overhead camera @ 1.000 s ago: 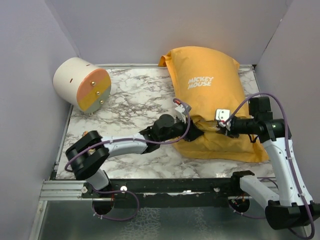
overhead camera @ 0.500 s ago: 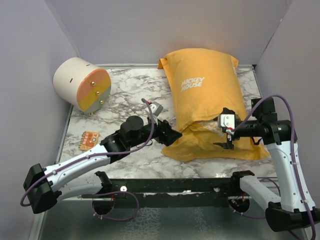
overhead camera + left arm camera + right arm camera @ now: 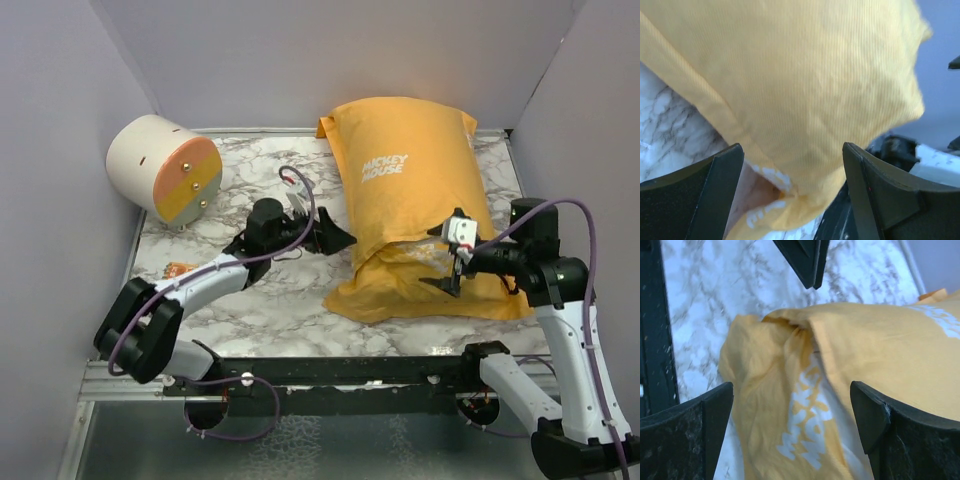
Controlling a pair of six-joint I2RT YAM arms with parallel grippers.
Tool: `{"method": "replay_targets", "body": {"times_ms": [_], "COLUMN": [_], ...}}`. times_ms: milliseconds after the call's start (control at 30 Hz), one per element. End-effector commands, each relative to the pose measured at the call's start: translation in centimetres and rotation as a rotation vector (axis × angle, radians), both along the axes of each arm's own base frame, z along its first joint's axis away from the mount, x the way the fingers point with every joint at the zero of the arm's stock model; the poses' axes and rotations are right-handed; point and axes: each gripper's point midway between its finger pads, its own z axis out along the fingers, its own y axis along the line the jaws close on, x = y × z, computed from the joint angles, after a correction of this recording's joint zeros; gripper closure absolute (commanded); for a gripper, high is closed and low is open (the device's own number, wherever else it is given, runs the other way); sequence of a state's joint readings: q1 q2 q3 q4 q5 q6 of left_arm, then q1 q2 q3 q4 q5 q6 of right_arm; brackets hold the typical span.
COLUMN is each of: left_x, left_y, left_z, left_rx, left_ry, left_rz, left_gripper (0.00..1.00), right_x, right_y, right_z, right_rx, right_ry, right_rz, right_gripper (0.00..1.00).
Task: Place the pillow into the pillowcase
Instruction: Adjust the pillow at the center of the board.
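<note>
Two arms, same build. Left arm (image 3: 200, 285), right arm (image 3: 568, 335): white link shells, rounded black joint housings. Purple cable (image 3: 565, 202) loops loosely off each arm. Small white-grey camera module (image 3: 462, 229) on right wrist. Left gripper (image 3: 338, 238), right gripper (image 3: 440, 262): matte black, with broad wedge-shaped fingers (image 3: 690, 200).

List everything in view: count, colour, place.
pillowcase: one, orange-yellow with white lettering, plump and filled, right half of the table
cylinder: one, cream with an orange-and-yellow end face, on its side in the far left corner
small card: one, orange, left side of the table, partly hidden by the left arm
table: one, white-and-grey marble
left arm: one, white and black, jaws open at the pillowcase's left edge
right arm: one, white and black, jaws open over the pillowcase's near end
</note>
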State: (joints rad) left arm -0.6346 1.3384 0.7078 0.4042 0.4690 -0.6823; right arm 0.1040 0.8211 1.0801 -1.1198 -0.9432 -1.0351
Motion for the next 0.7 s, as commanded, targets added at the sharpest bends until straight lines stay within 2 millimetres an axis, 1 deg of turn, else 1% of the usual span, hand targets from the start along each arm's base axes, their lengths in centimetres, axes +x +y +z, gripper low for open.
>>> {"method": "replay_targets", "body": {"times_ms": [0, 67, 133, 233, 300, 400, 500, 633, 667], "left_x": [5.0, 7.9, 10.8, 14.4, 15.9, 16.8, 17.3, 16.8, 16.5], "left_y": [0.8, 1.8, 2.1, 1.3, 0.9, 0.0, -0.6, -1.8, -2.2], "left_z": [7.6, 8.3, 7.5, 4.7, 2.9, 0.6, -2.6, -5.7, -5.8], "left_rx": [-0.361, -0.481, -0.546, -0.515, -0.497, -0.475, -0.431, -0.438, -0.458], "left_ry": [-0.024, 0.048, 0.128, 0.207, 0.242, 0.278, 0.315, 0.358, 0.362], "left_rz": [-0.014, 0.04, 0.098, 0.179, 0.225, 0.236, 0.259, 0.235, 0.223], "left_gripper": [0.17, 0.18, 0.18, 0.15, 0.15, 0.15, 0.15, 0.14, 0.14], "right_x": [3.9, 5.3, 6.8, 7.8, 7.7, 7.4, 7.3, 7.2, 7.2], "right_y": [1.2, 1.1, 0.9, 0.9, 0.8, 0.0, -0.6, -1.2, -1.3], "right_z": [7.4, 9.3, 10.8, 12.5, 13.1, 13.1, 11.8, 11.0, 10.9], "right_rx": [0.241, 0.285, 0.314, 0.35, 0.37, 0.413, 0.457, 0.497, 0.5], "right_ry": [-0.016, 0.002, 0.023, 0.057, 0.077, 0.086, 0.122, 0.167, 0.171], "right_rz": [-0.154, -0.191, -0.231, -0.259, -0.254, -0.269, -0.273, -0.254, -0.252], "right_gripper": [0.0, 0.0, 0.0, 0.0, 0.0, 0.0, 0.0, 0.0, 0.0]}}
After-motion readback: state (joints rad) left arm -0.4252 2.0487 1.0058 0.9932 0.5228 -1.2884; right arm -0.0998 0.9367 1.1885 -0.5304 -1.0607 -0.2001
